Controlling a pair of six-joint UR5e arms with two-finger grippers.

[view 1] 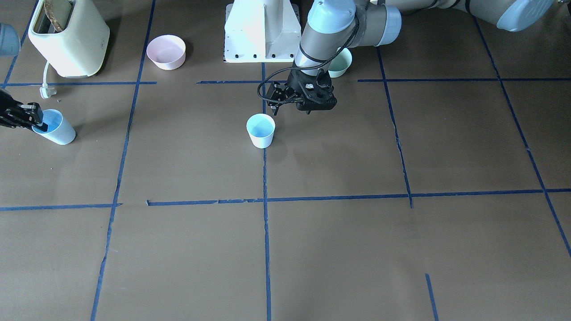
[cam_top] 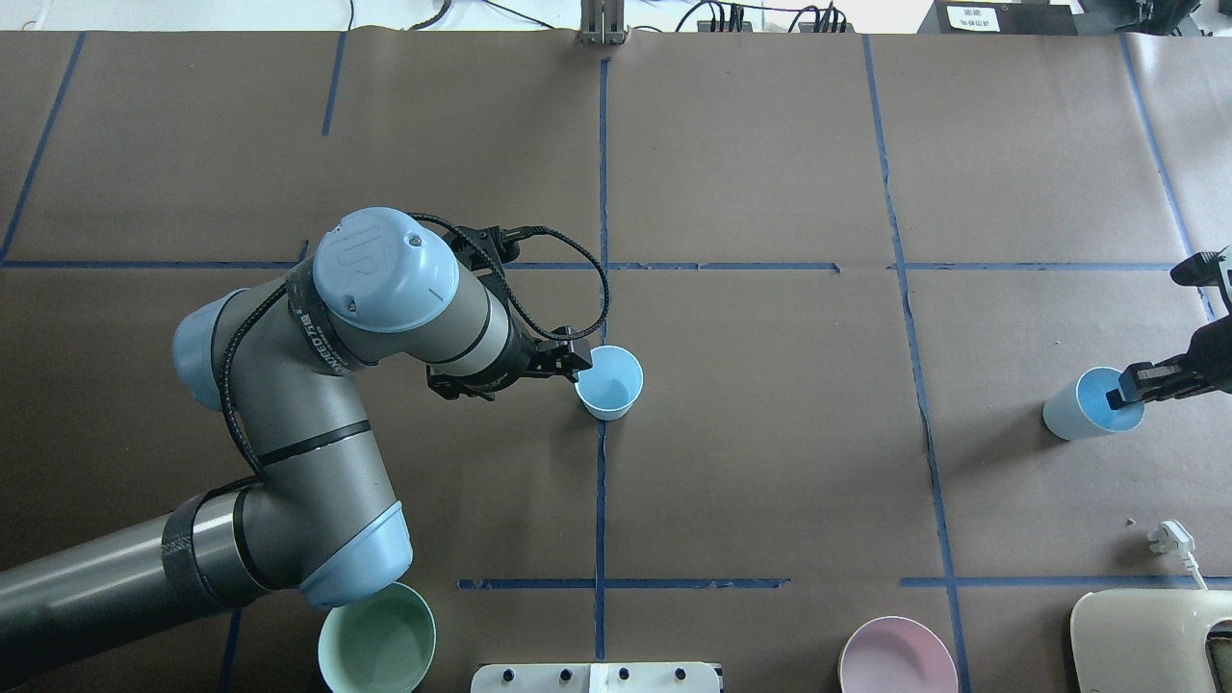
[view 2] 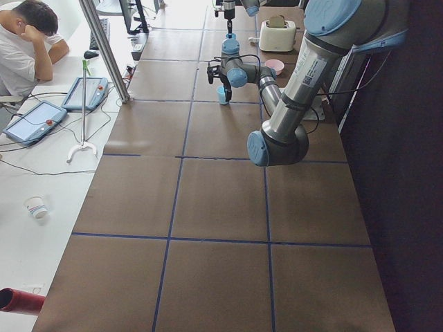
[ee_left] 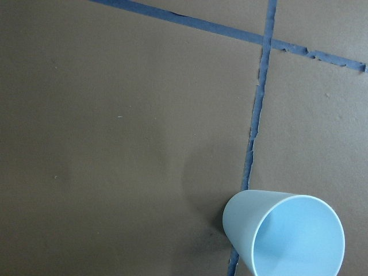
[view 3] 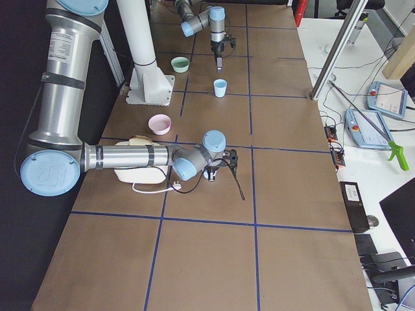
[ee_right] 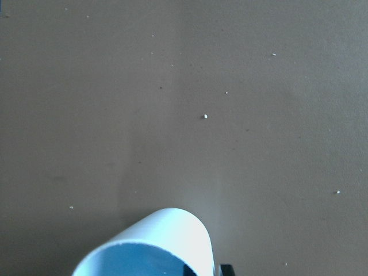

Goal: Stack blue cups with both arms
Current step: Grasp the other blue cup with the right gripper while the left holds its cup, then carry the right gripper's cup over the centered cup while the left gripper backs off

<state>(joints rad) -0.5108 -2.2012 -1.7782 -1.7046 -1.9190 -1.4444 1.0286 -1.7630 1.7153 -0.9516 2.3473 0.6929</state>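
Note:
One blue cup [view 1: 261, 130] stands upright at the table's middle on a blue tape line; it also shows in the overhead view [cam_top: 609, 382] and the left wrist view [ee_left: 284, 236]. My left gripper [view 1: 273, 106] hangs just beside it on the robot's side, looks open and holds nothing. The second blue cup [view 1: 57, 127] stands upright at the table's far right end [cam_top: 1088, 404]. My right gripper [cam_top: 1124, 393] is closing on its rim, one finger inside, and the rim shows in the right wrist view [ee_right: 152, 244].
A pink bowl [view 1: 166, 51] and a mint-green bowl [cam_top: 377, 640] stand near the white pedestal [view 1: 261, 31]. A cream toaster [view 1: 67, 38] and its loose plug [cam_top: 1176, 537] sit near the right arm's cup. Blue tape lines cross the brown table.

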